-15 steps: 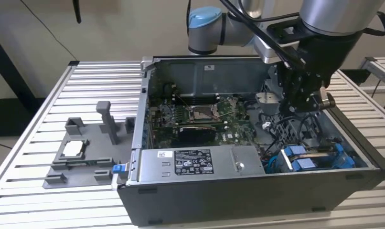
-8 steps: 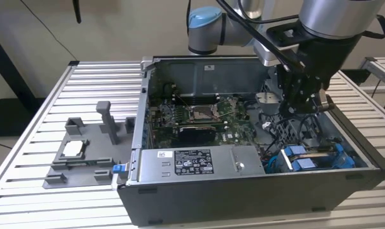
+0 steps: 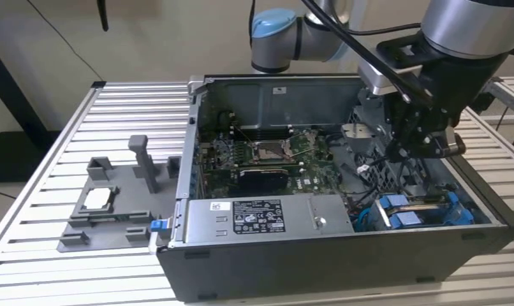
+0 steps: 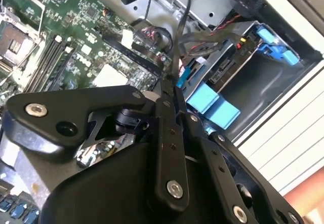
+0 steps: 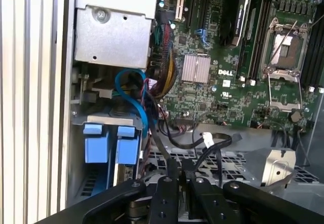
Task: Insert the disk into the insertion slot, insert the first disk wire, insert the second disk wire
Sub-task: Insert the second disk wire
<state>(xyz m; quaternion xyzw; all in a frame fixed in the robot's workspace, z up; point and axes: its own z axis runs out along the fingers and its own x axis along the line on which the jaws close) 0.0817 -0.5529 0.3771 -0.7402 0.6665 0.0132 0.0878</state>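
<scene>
Slatted aluminium table point(image 3: 129, 115), open PC case point(image 3: 325, 268) lying on it, grey printed fixture point(image 3: 104, 217) at the exterior view's left. Inside the case: green motherboard point(image 3: 266, 153) and a labelled power-supply box point(image 3: 266, 220) along the near wall. The insertion slot point(image 5: 109, 118) sits in the near corner at the exterior view's right. The disk point(image 5: 96, 144) looks seated in it, blue carrier end facing out of the cage, so step one reads as done to me. The gripper point(image 3: 409, 156) hangs inside the case just above and behind the cage, jaws pinched narrow on a thin black disk wire point(image 5: 158, 144). In both wrist views the wire runs straight out from the fingertips point(image 4: 169, 84) toward the cable bundle beside the cage. I can't tell which of the two wires it is, and no plug end is visible. Handling guess: the wire is light and limp, will flop and twist under its own routing, and slips easily in a flat pinch. The stiff plug body is the sane place to hold it, not the lead. The contacts are fragile, so alignment matters. The disk itself is dense and rigid; grab it by the carrier frame.
</scene>
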